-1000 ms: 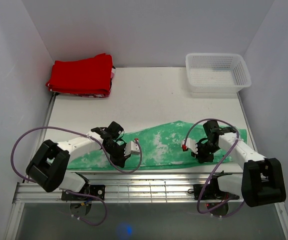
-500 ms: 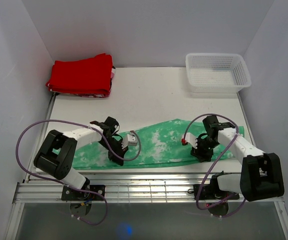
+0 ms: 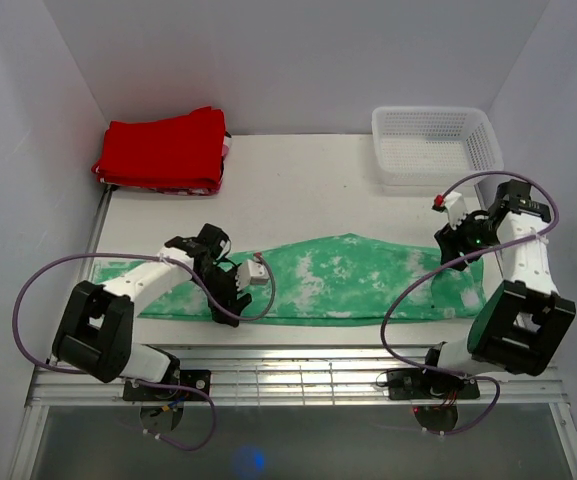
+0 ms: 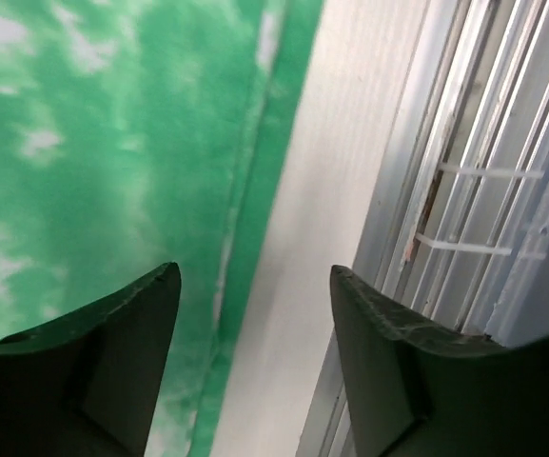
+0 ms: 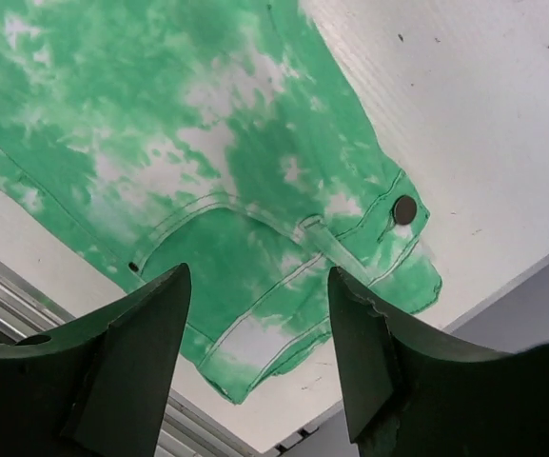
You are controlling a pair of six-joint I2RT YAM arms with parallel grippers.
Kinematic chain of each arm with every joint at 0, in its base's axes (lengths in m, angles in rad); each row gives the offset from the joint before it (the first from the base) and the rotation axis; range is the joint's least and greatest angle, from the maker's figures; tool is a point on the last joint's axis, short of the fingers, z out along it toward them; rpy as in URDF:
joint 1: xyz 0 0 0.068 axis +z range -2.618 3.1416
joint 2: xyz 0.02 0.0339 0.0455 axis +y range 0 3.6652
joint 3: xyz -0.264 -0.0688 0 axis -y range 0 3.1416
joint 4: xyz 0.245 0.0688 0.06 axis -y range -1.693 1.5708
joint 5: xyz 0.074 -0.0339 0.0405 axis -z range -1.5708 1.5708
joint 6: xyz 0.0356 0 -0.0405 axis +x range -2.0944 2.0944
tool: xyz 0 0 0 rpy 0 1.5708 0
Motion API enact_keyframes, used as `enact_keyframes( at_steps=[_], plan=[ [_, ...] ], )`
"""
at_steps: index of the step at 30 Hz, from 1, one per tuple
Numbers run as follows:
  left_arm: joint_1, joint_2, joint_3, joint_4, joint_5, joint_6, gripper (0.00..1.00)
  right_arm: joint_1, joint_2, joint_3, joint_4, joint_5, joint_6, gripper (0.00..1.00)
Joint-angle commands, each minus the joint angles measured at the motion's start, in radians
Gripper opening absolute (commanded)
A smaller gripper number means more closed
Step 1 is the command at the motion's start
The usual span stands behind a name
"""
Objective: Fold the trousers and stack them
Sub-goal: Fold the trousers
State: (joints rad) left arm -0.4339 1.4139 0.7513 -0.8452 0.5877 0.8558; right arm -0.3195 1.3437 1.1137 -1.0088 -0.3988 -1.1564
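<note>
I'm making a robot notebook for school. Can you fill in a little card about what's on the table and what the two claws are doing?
Trousers: green and white, flat along the near edge of the table, button at the right end
Left gripper: open, empty, over the trousers' near hem
Right gripper: open, empty, above the waist end
Red garment: folded, far left corner
Basket: white, far right corner
Stacking: not yet done

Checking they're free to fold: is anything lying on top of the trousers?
No loose object shows on the trousers. The open left gripper hangs over their near hem; the cloth beneath the left arm is hidden.
</note>
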Motion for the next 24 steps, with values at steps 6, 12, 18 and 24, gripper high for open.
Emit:
enact_keyframes(
  at_steps=[6, 12, 18, 24],
  plan=[
    [0.012, -0.027, 0.361, 0.037, 0.15, -0.234, 0.91, 0.003, 0.267, 0.254, 0.03, -0.189, 0.333, 0.65],
    [0.007, 0.178, 0.543, 0.233, 0.19, -0.459, 0.91, 0.085, 0.411, 0.261, 0.157, -0.153, 0.382, 0.62],
    [-0.009, 0.385, 0.703, 0.406, 0.222, -0.65, 0.92, 0.192, 0.393, 0.086, 0.219, -0.126, 0.256, 0.39],
    [-0.061, 0.582, 0.818, 0.537, 0.27, -0.843, 0.89, 0.246, 0.11, -0.268, 0.465, -0.071, 0.152, 0.08]
  ],
)
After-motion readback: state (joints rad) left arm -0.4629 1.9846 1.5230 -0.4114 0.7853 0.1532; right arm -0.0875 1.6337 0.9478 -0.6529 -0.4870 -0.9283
